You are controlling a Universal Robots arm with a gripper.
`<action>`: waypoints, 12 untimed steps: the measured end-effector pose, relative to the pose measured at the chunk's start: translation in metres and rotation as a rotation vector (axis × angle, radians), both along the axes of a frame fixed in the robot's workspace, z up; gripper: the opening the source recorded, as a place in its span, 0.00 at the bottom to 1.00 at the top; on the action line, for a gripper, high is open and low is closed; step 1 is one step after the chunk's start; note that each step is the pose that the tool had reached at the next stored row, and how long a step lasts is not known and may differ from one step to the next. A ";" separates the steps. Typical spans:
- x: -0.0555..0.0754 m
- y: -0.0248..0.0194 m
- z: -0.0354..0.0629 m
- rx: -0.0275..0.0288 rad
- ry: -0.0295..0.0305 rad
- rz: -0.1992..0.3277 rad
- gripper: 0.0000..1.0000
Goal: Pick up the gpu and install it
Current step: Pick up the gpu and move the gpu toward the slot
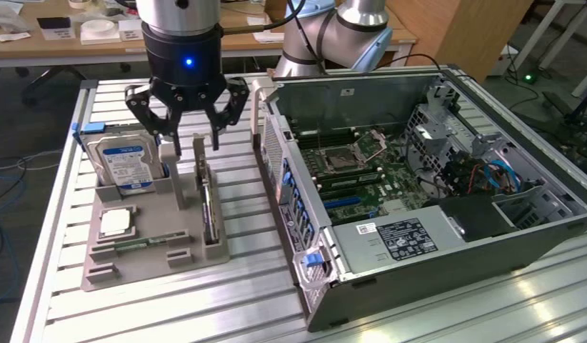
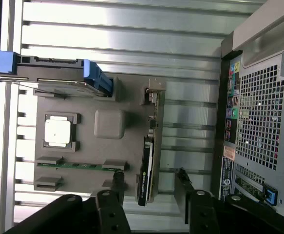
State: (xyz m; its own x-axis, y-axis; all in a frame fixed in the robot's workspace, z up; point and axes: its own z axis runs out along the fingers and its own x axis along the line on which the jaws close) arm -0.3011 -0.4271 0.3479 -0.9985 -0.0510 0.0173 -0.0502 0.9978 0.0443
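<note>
The gpu [image 1: 206,207] stands on edge in a slot of the grey tray [image 1: 146,271], along the side nearest the case [image 1: 446,250]. It is a thin card with a black face, a brownish back and a pale bracket at one end. The gripper [image 1: 191,136] hovers over it, its fingers spread to either side and holding nothing.
</note>
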 end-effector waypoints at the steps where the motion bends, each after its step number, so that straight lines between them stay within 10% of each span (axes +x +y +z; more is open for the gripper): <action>1: 0.000 0.0000 0.0000 0.0000 -0.0001 0.000 0.53; 12: -0.001 -0.0001 -0.0153 -0.0004 0.0013 -0.017 0.71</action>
State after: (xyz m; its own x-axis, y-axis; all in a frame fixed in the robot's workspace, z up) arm -0.3025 -0.4272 0.3325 -0.9992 -0.0341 0.0186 -0.0333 0.9985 0.0439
